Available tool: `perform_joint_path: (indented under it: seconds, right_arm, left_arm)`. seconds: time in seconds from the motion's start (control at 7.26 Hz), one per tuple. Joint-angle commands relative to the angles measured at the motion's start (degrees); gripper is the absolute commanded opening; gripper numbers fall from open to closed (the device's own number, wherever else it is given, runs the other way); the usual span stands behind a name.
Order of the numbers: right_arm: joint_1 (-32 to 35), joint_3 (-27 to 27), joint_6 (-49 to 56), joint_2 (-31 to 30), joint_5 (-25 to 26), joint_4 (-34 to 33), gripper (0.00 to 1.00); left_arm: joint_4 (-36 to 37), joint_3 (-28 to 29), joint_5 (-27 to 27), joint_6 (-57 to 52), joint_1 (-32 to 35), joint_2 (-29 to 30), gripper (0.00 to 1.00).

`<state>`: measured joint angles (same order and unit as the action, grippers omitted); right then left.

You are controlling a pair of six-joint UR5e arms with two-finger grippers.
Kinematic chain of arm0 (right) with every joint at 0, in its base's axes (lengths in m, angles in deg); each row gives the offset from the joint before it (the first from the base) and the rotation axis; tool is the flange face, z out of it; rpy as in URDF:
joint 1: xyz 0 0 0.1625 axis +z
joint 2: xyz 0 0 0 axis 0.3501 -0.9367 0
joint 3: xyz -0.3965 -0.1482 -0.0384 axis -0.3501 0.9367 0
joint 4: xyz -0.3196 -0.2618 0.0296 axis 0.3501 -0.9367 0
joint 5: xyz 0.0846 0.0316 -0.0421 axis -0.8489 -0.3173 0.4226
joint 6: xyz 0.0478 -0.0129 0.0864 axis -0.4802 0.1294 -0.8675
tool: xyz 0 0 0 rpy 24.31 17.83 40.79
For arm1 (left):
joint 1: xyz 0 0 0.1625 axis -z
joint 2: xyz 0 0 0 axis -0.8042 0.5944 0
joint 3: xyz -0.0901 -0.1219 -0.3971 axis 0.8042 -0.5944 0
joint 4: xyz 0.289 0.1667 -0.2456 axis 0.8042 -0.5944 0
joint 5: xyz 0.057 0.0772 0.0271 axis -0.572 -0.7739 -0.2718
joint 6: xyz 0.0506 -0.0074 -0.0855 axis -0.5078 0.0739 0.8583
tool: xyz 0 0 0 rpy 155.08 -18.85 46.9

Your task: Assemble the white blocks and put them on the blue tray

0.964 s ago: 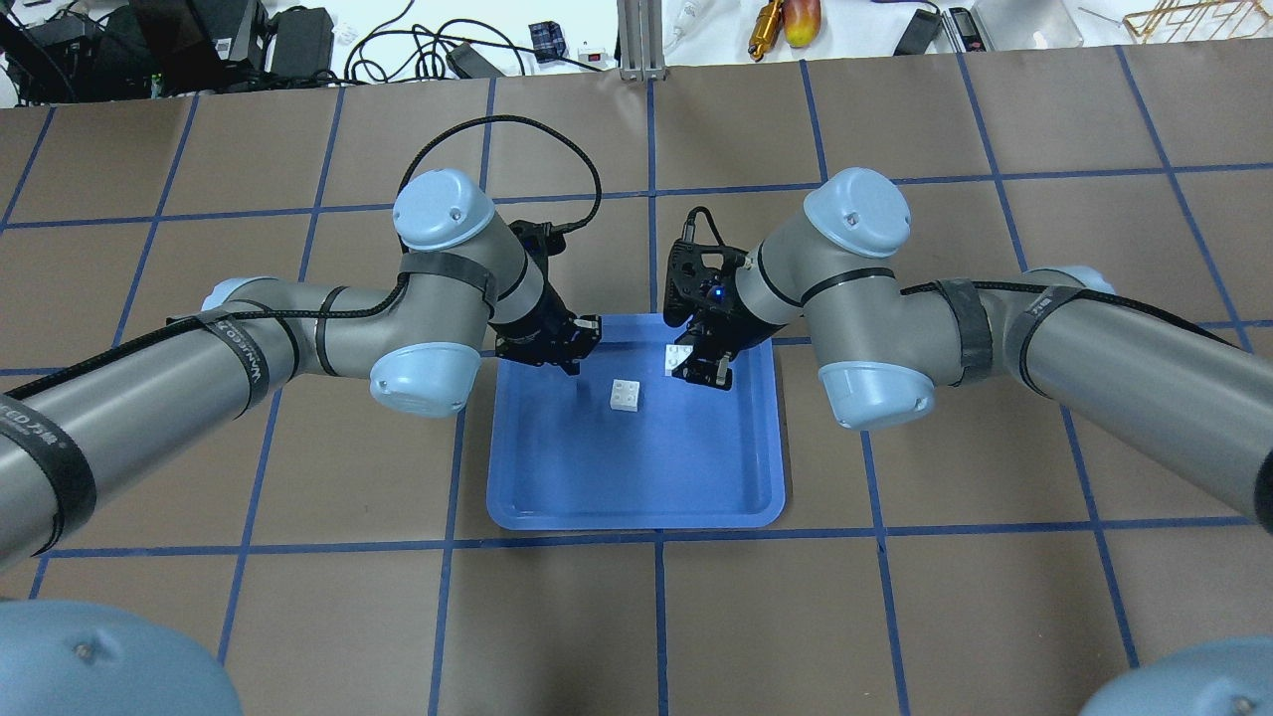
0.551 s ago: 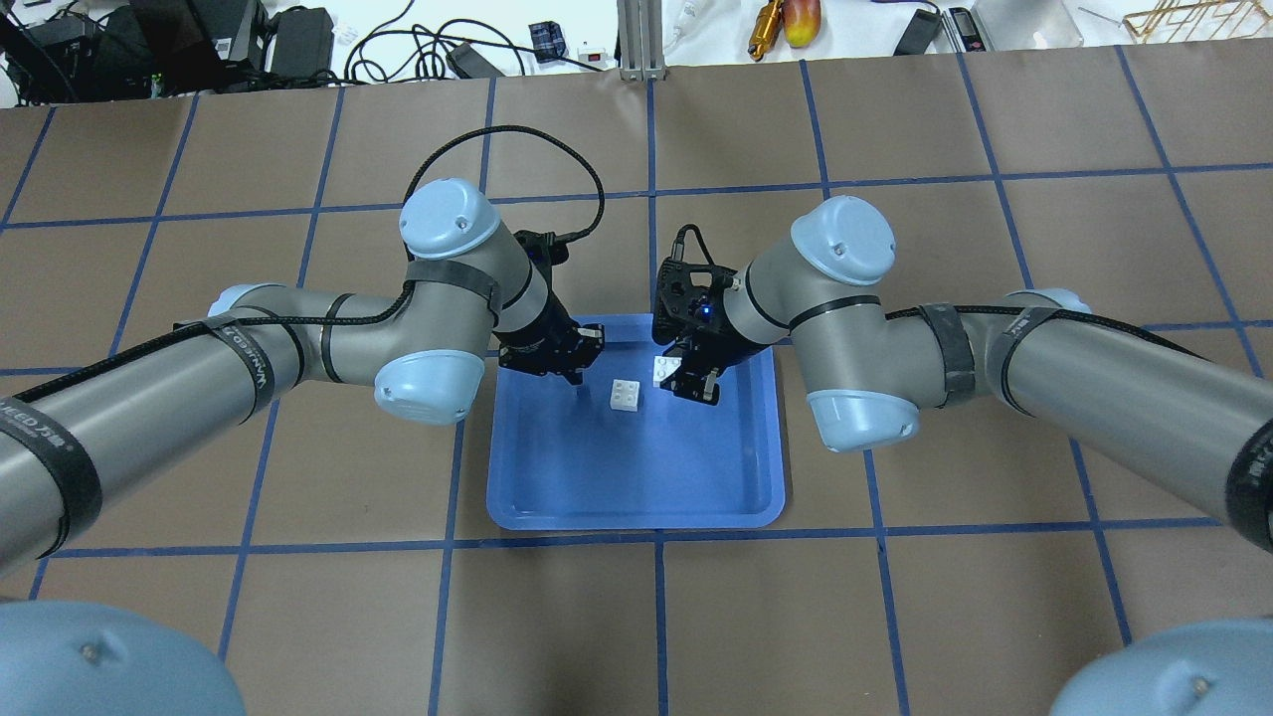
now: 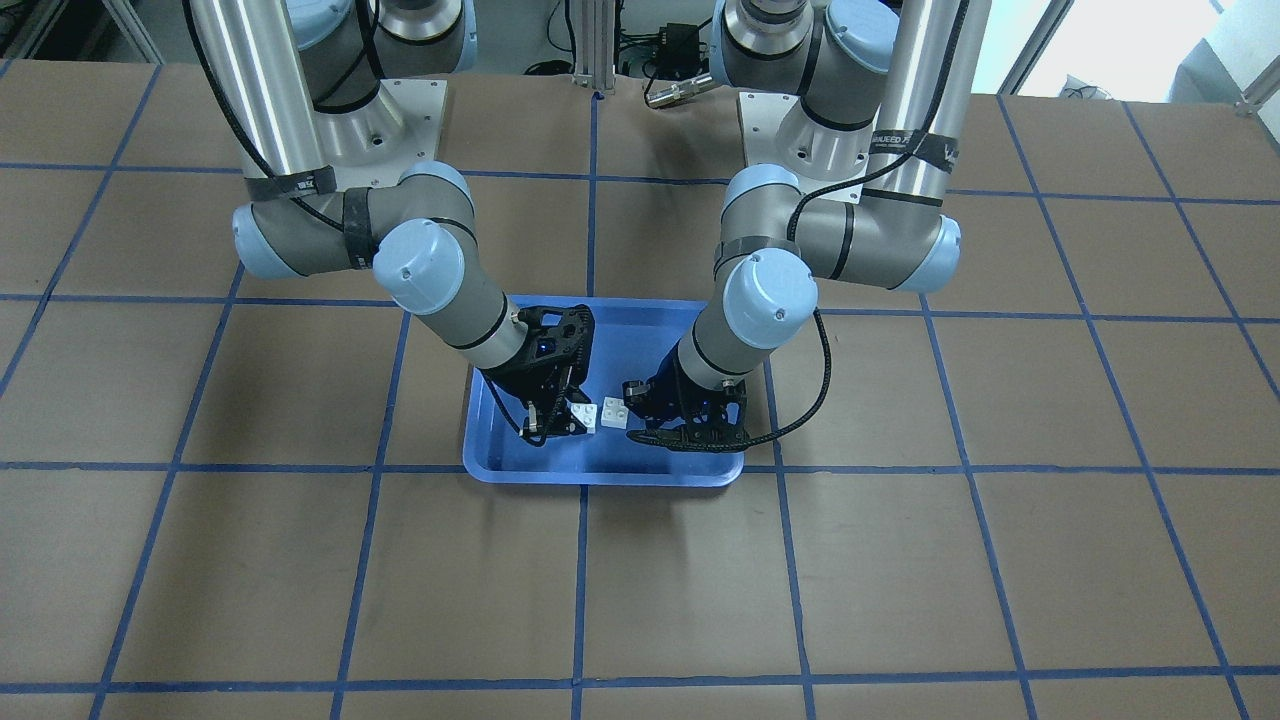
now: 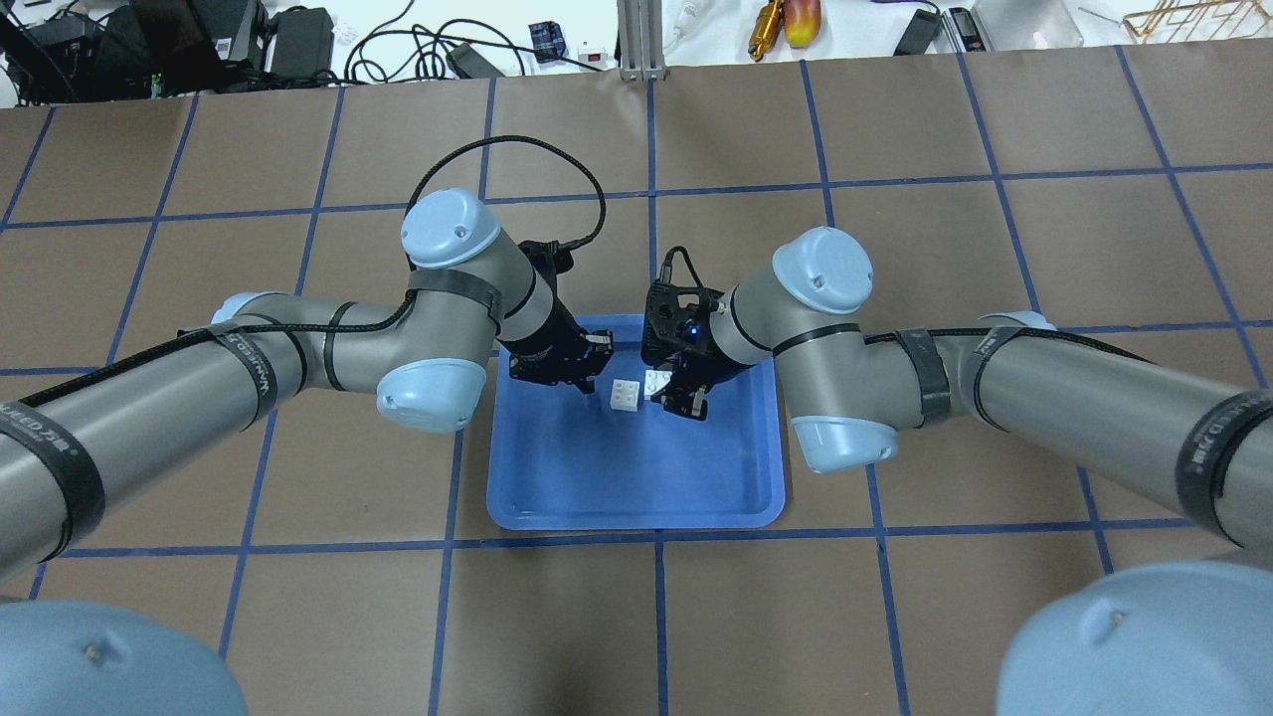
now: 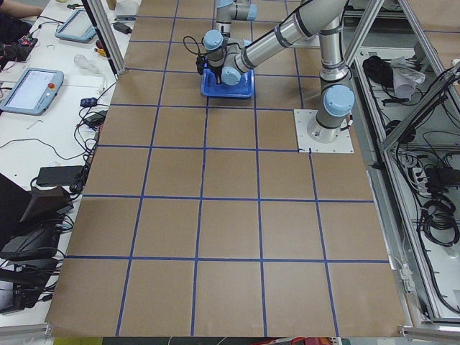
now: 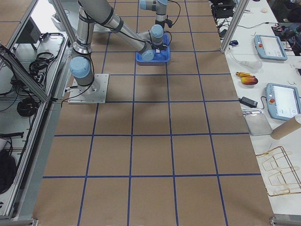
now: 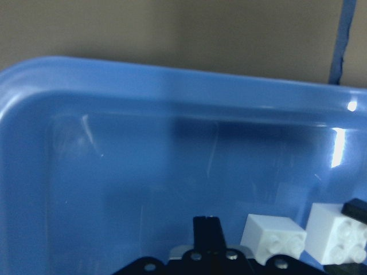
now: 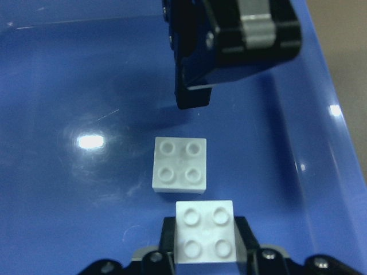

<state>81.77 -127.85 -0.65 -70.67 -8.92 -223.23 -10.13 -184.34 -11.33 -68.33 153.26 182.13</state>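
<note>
The blue tray (image 4: 636,467) lies at the table's middle. One white block (image 4: 625,394) sits loose on the tray floor, studs up. My right gripper (image 4: 668,390) is shut on the other white block (image 4: 657,382) and holds it low, right beside the loose one, with a narrow gap between them. In the right wrist view the held block (image 8: 205,230) is just in front of the loose block (image 8: 179,164). My left gripper (image 4: 585,383) is shut and empty, with its tip just left of the loose block. In the front view the two blocks, held (image 3: 582,417) and loose (image 3: 613,412), lie between the grippers.
Brown table with a blue tape grid around the tray. Both forearms reach in over the tray's far half. The tray's raised rim (image 7: 114,74) is close behind the left gripper. Cables, tools and tablets lie beyond the table's far edge (image 4: 497,50).
My right gripper has moved left and a little down with its white block, up to the loose block. My left gripper has shifted slightly right toward the loose block. The loose block has not moved.
</note>
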Motion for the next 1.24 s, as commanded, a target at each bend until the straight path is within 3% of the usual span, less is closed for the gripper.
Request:
perform_joint_path:
  seconds: [0.0, 1.1]
  right_arm:
    - [0.31, -0.41, -0.88, 0.19, 0.08, -1.05, 0.00]
    - [2.41, -0.23, -3.43, -0.17, 0.61, -1.14, 0.00]
  left_arm:
    - [0.06, -0.02, 0.08, 0.04, 0.03, -0.08, 0.00]
    - [0.06, -0.02, 0.17, 0.65, 0.03, 0.00, 0.02]
